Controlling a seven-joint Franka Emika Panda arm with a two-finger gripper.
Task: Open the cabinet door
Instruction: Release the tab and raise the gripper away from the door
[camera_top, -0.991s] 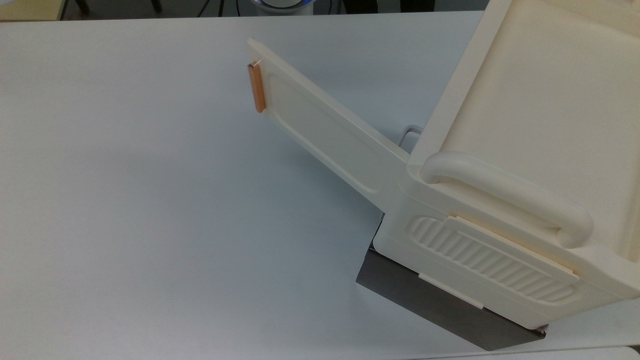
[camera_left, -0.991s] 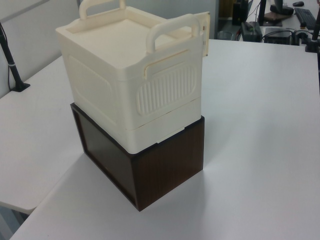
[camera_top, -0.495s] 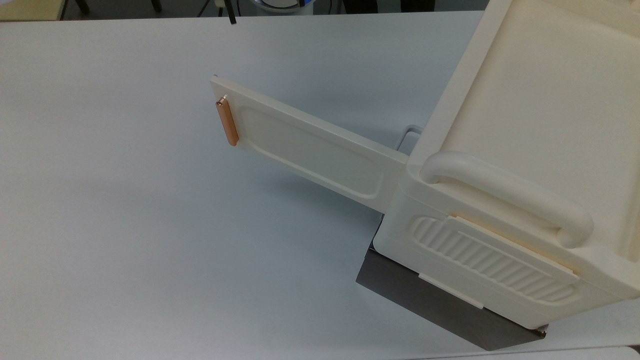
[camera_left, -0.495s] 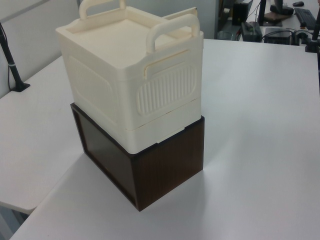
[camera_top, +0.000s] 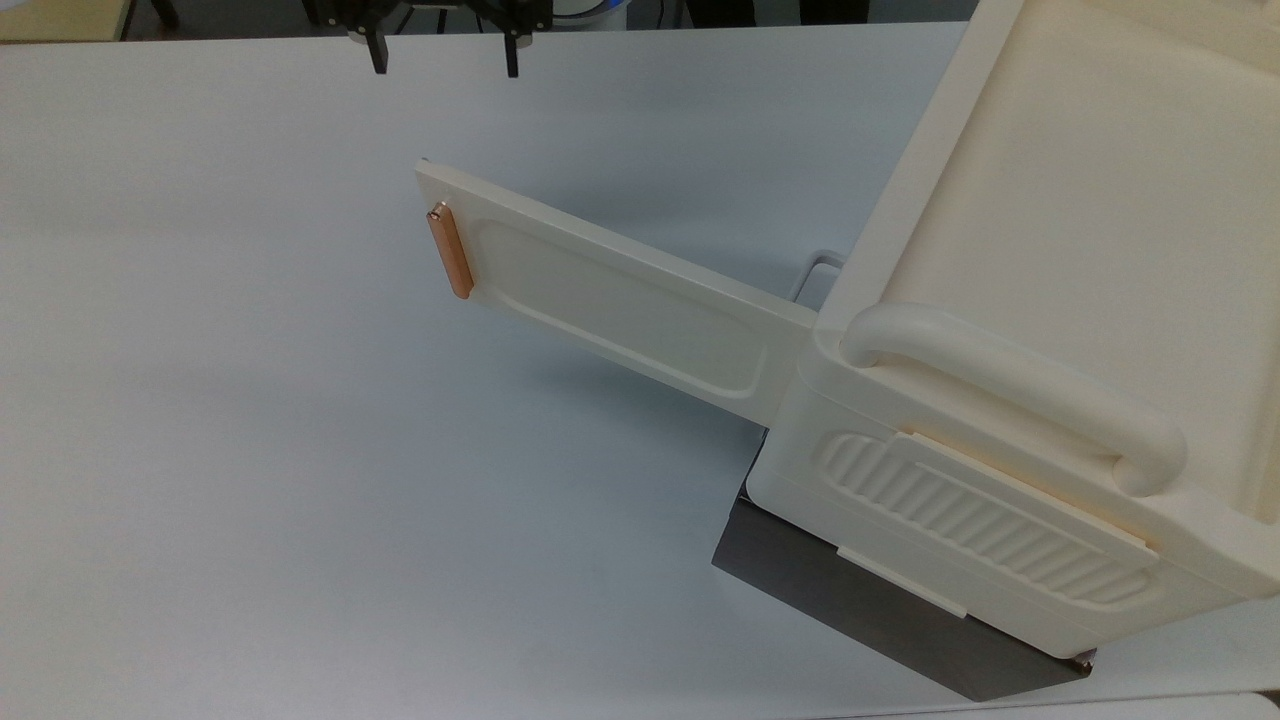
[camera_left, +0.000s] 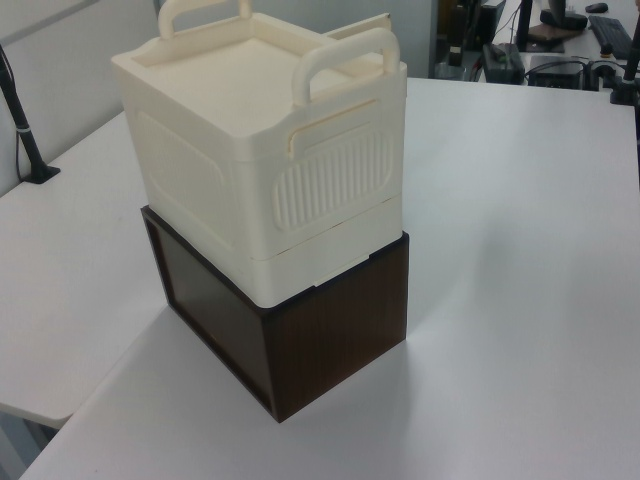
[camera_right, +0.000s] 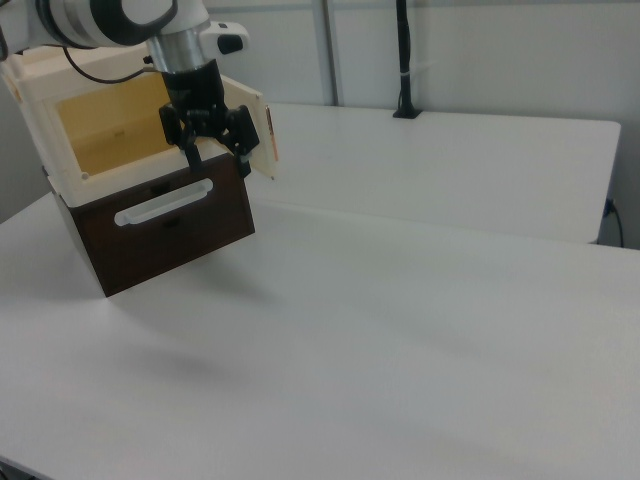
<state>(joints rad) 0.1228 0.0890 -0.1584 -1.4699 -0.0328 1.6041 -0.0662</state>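
Standing wide open: cabinet door (camera_top: 620, 300); jaws (camera_top: 443, 55) spread apart, empty, clear of handle (camera_top: 449, 250).

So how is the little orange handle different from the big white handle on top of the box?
The orange handle is a short, thin, straight copper-coloured bar; the white handle is thick, long and arched, cream like the box. The orange handle sits near the free edge of the open door, while the white handle sits on the box's top. Both are fixed grips.
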